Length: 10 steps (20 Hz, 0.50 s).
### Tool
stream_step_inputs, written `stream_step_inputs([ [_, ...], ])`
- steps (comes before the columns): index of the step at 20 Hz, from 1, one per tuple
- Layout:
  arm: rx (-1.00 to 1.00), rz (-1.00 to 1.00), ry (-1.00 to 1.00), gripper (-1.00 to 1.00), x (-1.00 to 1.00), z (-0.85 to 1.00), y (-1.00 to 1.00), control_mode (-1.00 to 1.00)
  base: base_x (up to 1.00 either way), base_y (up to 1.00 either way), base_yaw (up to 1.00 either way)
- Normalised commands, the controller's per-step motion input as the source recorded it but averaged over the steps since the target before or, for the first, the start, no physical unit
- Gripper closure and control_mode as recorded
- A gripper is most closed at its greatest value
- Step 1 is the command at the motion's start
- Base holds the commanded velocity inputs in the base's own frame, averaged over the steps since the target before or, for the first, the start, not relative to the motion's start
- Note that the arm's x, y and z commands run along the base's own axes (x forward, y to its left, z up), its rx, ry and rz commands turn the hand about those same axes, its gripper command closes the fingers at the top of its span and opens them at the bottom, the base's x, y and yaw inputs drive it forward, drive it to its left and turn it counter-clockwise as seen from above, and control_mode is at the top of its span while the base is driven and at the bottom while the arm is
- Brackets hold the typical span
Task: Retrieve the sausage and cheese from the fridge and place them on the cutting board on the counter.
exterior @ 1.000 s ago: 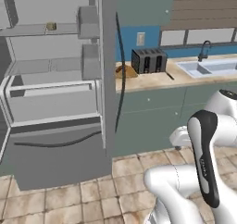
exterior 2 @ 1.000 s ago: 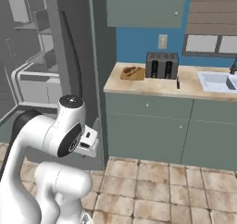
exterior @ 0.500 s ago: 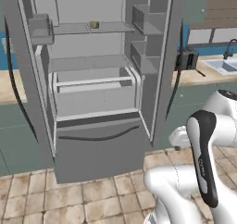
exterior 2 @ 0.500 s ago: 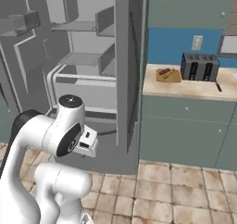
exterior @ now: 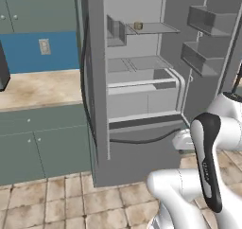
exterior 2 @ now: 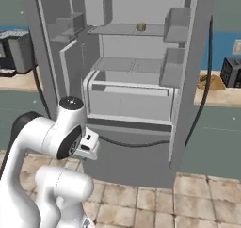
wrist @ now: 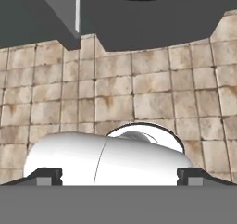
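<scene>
My claw [wrist: 118, 176] points down at the tiled floor [wrist: 152, 98], jaws spread wide: one dark fingertip [wrist: 44, 176] sits at the far left of the hand view and the other at the far right, with nothing between them and nothing touched. Claw is empty. Ahead of the claw and well above it stands the fridge [exterior: 137, 95], both doors swung open; its dark lower front edge crosses the top of the hand view. On the upper grey shelf [exterior 2: 129, 30], far above and forward of the claw, sits one small tan-yellow chunk, the cheese [exterior 2: 140, 27]; the left base view shows it near the back of that shelf [exterior: 138, 25]. It is too small for me to make out its shape beyond a stubby block. I cannot pick out the sausage on any shelf from these views. Below the cheese is a second shelf and a pale drawer [exterior 2: 129, 100], then a dark cable-like line [exterior: 142, 140] across the lower front. Off to the claw's right side, past the open door, the surface [exterior 2: 221, 96] carries a brownish item I take for the cutting board [exterior 2: 211, 82], partly hidden by the door edge, just beside a black toaster [exterior 2: 232, 71]. To the claw's left, another stretch of beige surface [exterior: 40, 88] lies well apart.
</scene>
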Motion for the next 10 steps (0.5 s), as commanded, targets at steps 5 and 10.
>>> stream_step_inputs([
  [5,0.0,0.0,0.0,-1.0,0.0,0.0,0.0,1.0,0.83,0.28,-0.02],
  [10,0.0,0.0,0.0,-1.0,0.0,0.0,0.0,1.0,0.62,-0.26,-0.08],
])
